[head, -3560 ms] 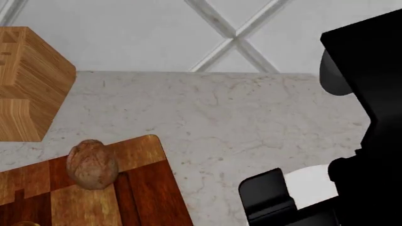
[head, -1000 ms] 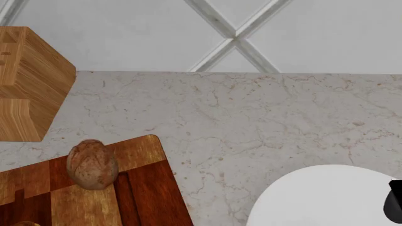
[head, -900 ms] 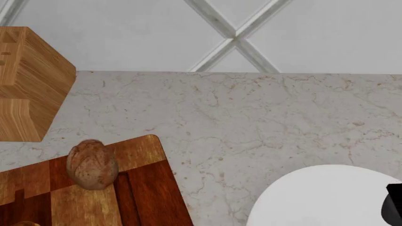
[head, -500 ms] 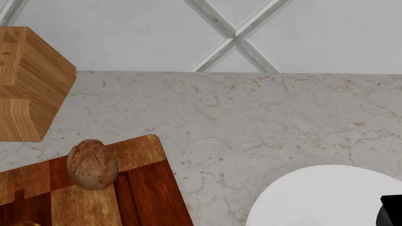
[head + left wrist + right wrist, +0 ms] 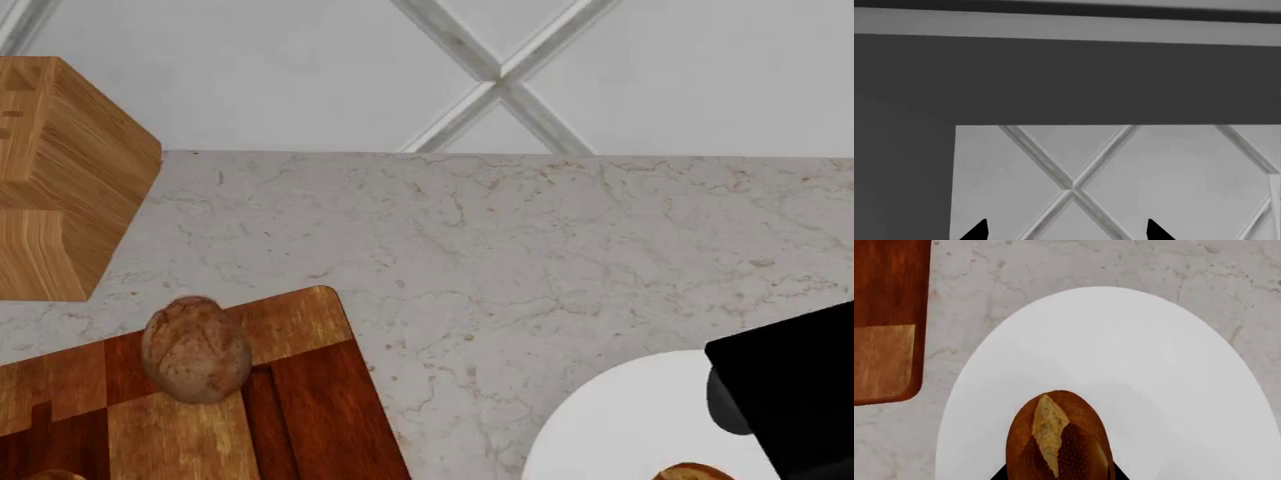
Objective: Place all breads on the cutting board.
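Observation:
In the right wrist view my right gripper (image 5: 1057, 476) is shut on an orange-brown crusted bread (image 5: 1057, 437), its dark fingertips (image 5: 998, 474) pressed to both sides, over a white plate (image 5: 1174, 365). In the head view only a sliver of that bread (image 5: 694, 472) shows at the bottom edge, beside my black right arm (image 5: 787, 400). The cutting board (image 5: 307, 400) lies at the lower left with a dull brown roll (image 5: 196, 348) on it; a second piece (image 5: 51, 475) peeks in at the bottom edge. The board's corner also shows in the right wrist view (image 5: 887, 300). My left gripper (image 5: 1067, 235) is open, facing the wall.
A thick pale-wood block (image 5: 60, 180) stands at the far left of the marble counter (image 5: 507, 240). The white plate (image 5: 601, 430) sits at the lower right near the front. A wall with diagonal tile lines (image 5: 501, 75) backs the counter.
My right arm has come up into the head view from the lower right over the plate, and a sliver of the bread now shows at the bottom edge. The roll and board have not moved.

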Robot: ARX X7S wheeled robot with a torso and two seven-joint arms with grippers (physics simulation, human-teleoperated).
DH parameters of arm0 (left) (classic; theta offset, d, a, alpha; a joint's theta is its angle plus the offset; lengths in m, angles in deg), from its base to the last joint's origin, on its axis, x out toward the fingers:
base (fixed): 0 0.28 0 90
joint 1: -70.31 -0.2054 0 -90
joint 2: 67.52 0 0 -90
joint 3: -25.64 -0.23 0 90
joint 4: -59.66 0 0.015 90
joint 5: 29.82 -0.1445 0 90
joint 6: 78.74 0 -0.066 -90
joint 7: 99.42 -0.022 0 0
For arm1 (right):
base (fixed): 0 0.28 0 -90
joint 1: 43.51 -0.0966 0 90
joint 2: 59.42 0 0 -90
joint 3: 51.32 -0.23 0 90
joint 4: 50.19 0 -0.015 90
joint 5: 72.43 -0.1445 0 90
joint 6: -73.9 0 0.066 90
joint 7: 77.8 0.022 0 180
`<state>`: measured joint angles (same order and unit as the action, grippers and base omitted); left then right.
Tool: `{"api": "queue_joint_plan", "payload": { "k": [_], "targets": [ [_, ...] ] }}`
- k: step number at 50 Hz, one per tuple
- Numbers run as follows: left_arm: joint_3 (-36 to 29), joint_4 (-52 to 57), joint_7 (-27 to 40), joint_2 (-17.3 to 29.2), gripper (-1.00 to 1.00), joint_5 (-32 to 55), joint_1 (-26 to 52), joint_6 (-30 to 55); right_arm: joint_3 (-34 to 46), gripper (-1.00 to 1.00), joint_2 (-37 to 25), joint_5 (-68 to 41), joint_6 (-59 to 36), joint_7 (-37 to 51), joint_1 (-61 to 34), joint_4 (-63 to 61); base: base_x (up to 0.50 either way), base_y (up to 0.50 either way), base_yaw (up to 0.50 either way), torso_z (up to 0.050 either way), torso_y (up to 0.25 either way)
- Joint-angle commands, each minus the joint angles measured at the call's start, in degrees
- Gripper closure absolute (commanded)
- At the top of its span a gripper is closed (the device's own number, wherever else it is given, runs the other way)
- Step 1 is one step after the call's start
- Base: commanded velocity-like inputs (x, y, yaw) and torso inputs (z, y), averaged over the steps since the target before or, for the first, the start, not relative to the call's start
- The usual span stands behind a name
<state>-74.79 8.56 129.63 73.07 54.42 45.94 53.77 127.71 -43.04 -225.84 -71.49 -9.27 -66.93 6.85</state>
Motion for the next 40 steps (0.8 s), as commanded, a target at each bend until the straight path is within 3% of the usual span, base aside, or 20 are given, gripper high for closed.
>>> {"api": "queue_joint_plan", "payload": {
  "k": [1, 16, 40],
  "targets": [
    [2.1, 0.6, -1.8, -0.8, -1.0, -0.8, -0.7, 0.0, -3.6, 1.0, 8.7, -4.9, -1.8, 1.4, -4.2, 0.8, 0.0, 0.0, 0.0, 0.0, 0.0],
    [3.2, 1.1, -2.6, 0.0, -1.0, -0.9, -1.4, -0.8, -6.2, 1.0, 20.1, -0.1, -3.0, -4.7, -2.3, 7.3, 0.0, 0.0, 0.0, 0.0, 0.0],
    [2.3, -0.8, -3.6, 0.2, -1.0, -2.3, -0.1, 0.0, -13.8, 1.0, 39.7, 24.4, -11.4, -28.7, 7.4, 27.4, 0.0, 0.0, 0.0, 0.0, 0.0]
  ]
}}
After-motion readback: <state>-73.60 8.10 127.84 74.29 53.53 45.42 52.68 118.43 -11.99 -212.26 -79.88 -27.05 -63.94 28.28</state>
